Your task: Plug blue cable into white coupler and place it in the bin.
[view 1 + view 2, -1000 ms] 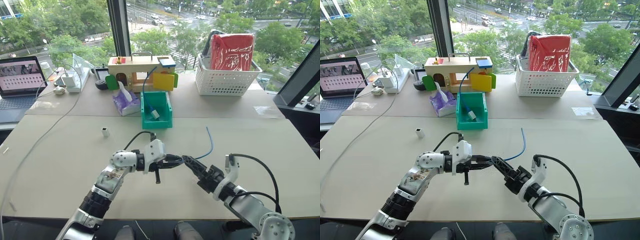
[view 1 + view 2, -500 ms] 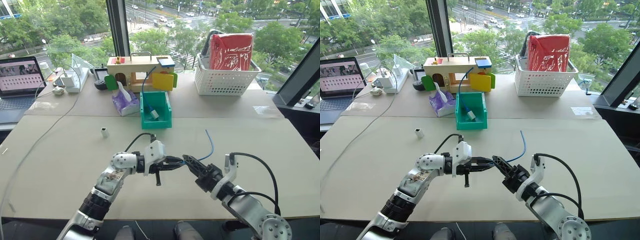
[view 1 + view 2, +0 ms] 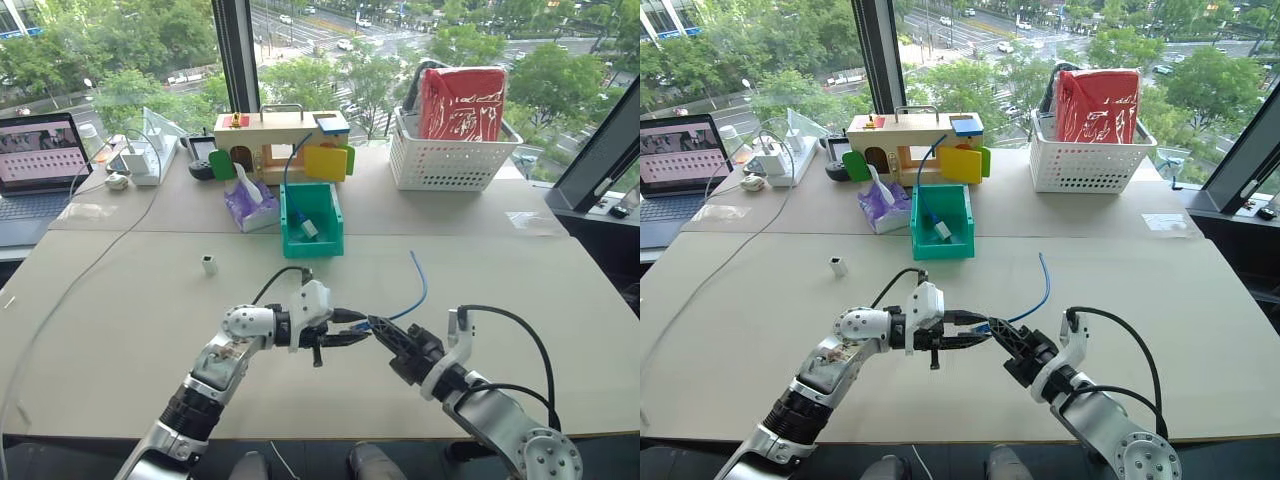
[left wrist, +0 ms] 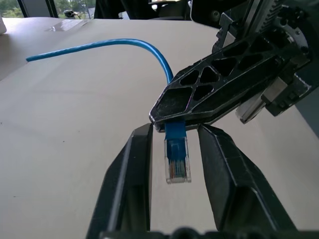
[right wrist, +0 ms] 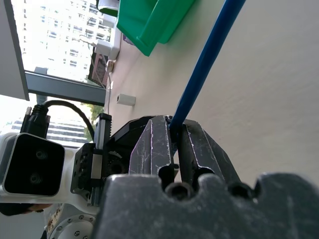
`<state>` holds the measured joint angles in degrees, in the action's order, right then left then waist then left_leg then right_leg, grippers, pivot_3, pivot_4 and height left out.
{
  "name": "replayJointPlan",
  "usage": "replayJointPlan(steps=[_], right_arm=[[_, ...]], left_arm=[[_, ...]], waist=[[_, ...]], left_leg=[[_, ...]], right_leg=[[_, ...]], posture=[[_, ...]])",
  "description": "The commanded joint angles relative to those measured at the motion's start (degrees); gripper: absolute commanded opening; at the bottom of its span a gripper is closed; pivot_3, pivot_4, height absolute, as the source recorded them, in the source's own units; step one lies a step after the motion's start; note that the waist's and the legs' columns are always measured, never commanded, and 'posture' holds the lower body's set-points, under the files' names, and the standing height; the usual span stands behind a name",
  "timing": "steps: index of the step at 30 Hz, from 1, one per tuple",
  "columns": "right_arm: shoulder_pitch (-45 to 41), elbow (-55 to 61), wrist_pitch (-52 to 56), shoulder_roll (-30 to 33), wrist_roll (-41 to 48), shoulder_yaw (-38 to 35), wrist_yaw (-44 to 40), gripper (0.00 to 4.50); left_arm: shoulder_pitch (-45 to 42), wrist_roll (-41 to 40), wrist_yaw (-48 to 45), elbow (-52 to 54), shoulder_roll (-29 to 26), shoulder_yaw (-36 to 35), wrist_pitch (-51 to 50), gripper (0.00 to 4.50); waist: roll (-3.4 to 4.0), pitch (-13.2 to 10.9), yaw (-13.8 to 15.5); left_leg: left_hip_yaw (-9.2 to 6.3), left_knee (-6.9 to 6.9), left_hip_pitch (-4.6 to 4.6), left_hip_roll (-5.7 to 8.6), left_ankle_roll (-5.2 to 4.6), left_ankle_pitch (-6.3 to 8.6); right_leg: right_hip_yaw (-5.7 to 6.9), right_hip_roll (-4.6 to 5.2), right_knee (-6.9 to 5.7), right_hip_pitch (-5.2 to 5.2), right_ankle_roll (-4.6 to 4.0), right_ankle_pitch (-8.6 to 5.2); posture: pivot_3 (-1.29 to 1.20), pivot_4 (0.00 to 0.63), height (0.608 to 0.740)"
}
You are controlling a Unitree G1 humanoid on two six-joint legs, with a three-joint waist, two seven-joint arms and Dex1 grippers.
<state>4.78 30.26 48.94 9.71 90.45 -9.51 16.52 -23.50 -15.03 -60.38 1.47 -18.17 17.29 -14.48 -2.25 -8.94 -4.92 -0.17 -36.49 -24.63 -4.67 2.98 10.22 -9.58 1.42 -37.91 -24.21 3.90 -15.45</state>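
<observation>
The fingers of the right gripper (image 4: 164,119) were clamped on the blue cable (image 4: 175,144) just behind its clear plug, as was seen in the left wrist view. The left gripper (image 4: 174,149) was held with its two fingers (image 4: 134,164) parted, one on each side of the plug, without contact being visible. In the head views, both grippers were met at lower centre of the frame, above the table (image 3: 120,340). From there the cable was arched up and to the right, its free end in the air above the table. The white coupler (image 3: 209,264) was located left of centre, well apart from the grippers. The bin (image 3: 325,238) was positioned at upper centre.
</observation>
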Motion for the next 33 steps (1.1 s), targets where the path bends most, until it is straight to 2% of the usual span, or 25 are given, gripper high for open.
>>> replayJointPlan(steps=[1,4,5,11,16,20,23,27,33], right_arm=[[-0.12,1.32,-2.19,1.32,1.99,0.52,-0.97,0.00],[0.40,1.04,-4.11,2.00,2.06,-0.52,-1.17,0.00],[0.62,0.95,-5.02,1.90,2.03,-0.98,-1.03,0.00],[0.91,0.88,-6.94,2.44,3.19,0.12,-0.11,0.00],[-0.57,-1.11,-6.00,4.38,4.48,1.43,-0.68,0.00],[-1.88,-2.49,-5.85,5.57,5.43,2.58,-0.88,0.00],[-2.27,-2.93,-5.71,6.46,6.05,3.15,-0.79,0.00],[-1.84,-3.23,-6.27,7.03,8.13,3.57,0.55,0.00],[-1.47,-1.86,-7.61,7.19,8.72,3.77,1.61,0.00]], left_arm=[[-1.16,-0.78,1.65,1.74,-0.40,-2.55,0.60,3.07],[-1.62,-3.82,0.60,2.33,-3.01,-7.06,0.24,4.30],[-1.56,-5.32,-0.64,3.01,-4.28,-8.55,-0.08,4.43],[-0.96,-9.08,1.95,3.62,-10.85,-19.24,-1.41,4.43],[1.05,-15.36,4.59,3.28,-15.70,-29.98,-6.21,4.43],[1.63,-13.71,14.82,-4.75,-13.85,-37.67,-2.55,4.43],[2.36,-11.92,17.94,-7.66,-13.68,-38.99,-0.23,4.43],[5.03,-4.45,25.08,-11.64,-12.48,-37.47,6.89,4.43],[3.52,0.32,31.37,-19.12,-7.38,-33.67,9.57,4.43]], waist=[[0.00,0.00,0.02],[0.00,0.00,-0.01],[0.00,0.00,-0.09],[0.00,0.00,-0.19],[0.00,0.00,-0.53],[0.01,-0.01,-0.39],[-0.01,-0.01,-0.29],[-0.01,-0.01,0.14],[-0.03,-0.01,1.03]], left_leg=[[0.00,0.00,0.00,0.00,0.00,0.00],[0.00,0.00,0.00,0.00,0.00,0.00],[0.00,0.00,0.00,0.00,0.00,0.00],[0.00,0.01,0.00,-0.01,0.00,0.00],[0.00,0.04,0.00,-0.03,0.00,0.00],[0.00,0.04,0.03,-0.04,0.00,0.00],[-0.01,0.04,0.02,-0.04,0.00,0.00],[-0.01,0.05,-0.03,-0.04,0.00,0.00],[0.00,0.04,-0.02,-0.03,0.00,0.00]], right_leg=[[0.00,0.01,0.00,0.00,0.00,0.00],[0.00,0.00,-0.01,-0.01,0.00,0.00],[0.00,-0.01,-0.01,-0.01,0.00,0.00],[0.02,0.01,0.00,-0.01,-0.02,-0.01],[0.03,0.00,-0.01,-0.03,-0.05,-0.03],[0.07,0.00,0.00,-0.01,-0.07,-0.04],[0.08,0.00,0.01,0.00,-0.07,-0.05],[0.09,0.01,0.06,-0.01,-0.09,-0.03],[0.09,0.02,0.05,0.01,-0.09,-0.03]], posture=[[0.00,0.150,0.715],[0.00,0.150,0.715],[0.00,0.150,0.715],[0.00,0.150,0.715],[0.00,0.150,0.715],[0.00,0.150,0.715],[0.00,0.150,0.715],[0.00,0.150,0.715],[0.00,0.150,0.715]])
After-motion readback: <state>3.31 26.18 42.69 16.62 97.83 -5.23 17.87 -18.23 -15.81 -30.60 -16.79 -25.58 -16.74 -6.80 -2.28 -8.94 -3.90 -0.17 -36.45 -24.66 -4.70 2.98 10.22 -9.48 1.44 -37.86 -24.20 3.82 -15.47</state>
